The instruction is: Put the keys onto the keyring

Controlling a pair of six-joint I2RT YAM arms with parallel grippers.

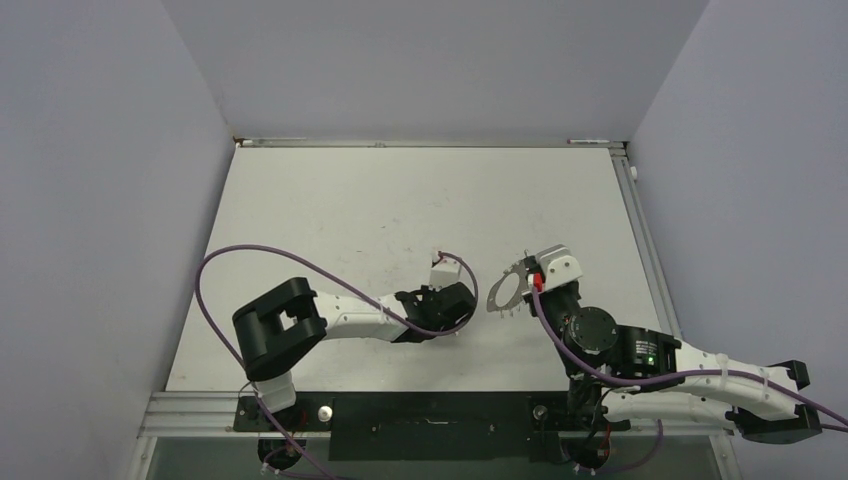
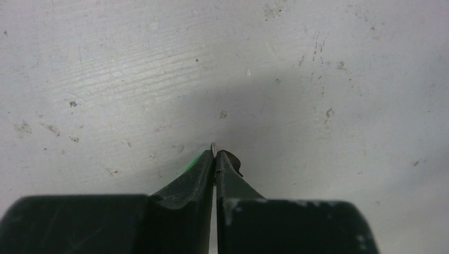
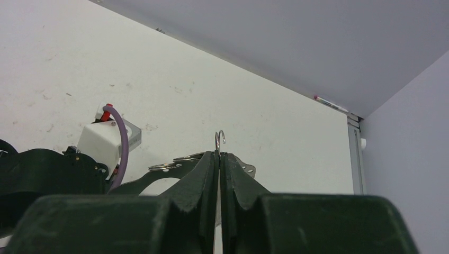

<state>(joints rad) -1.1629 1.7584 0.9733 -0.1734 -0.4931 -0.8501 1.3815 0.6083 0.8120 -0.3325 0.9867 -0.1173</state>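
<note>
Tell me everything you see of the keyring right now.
The keyring is a large flat grey metal ring with small wire loops along its rim. It sits tilted, pinched at its edge by the shut right gripper, one loop poking up past the fingertips. Nothing else visibly touches it.

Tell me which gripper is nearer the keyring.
Right. The right gripper grips the keyring by its rim; the left gripper, pinching the green key, sits apart on its left.

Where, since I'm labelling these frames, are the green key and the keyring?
green key [image 2: 197,160], left wrist view, on its visible green sliver.
keyring [image 3: 243,166], right wrist view, on its flat grey rim.
</note>
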